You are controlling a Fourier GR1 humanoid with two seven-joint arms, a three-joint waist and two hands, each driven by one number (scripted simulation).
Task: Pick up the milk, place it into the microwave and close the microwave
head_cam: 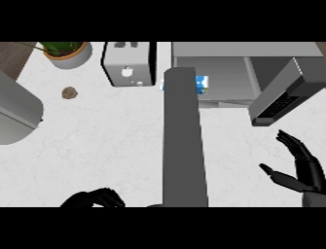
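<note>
The milk point(202, 85), a blue and white carton, stands just inside the open microwave point(226, 65) at the back; only its edges show. The open microwave door runs from the lower edge up the middle and covers most of the carton. My left hand point(93, 198) shows at the lower edge, left of that door, fingers curled with nothing visible in them. My right hand point(299, 168) rests open at the lower right, fingers up, well in front of the microwave's control panel.
A toaster point(128, 63) stands left of the microwave and a potted plant point(67, 52) at the back left. A small brown item point(69, 92) lies on the white counter point(100, 146). A large grey appliance point(4, 104) fills the left edge.
</note>
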